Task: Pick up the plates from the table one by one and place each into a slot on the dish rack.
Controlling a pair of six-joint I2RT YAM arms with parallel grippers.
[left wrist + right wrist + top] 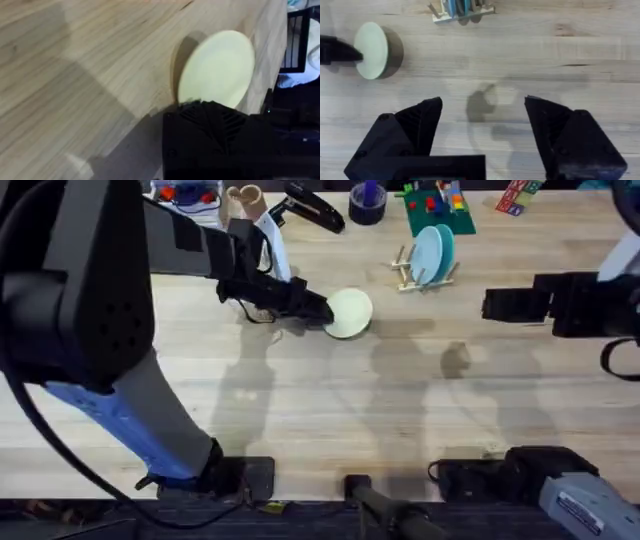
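Overhead view, read left to right: the left gripper [322,313] was clamped on the rim of the pale yellow plate [350,312], which was held tilted just above the table [300,410]. Further right stood the dish rack [425,272], already holding light blue plates [432,252] in its slots. At the far right the right gripper [487,304] hung with its jaws spread and nothing between them, well apart from the rack. Judgement: the carry should keep the plate on edge, aligned with a free slot, and lowered between dowels without nudging the plates already racked.
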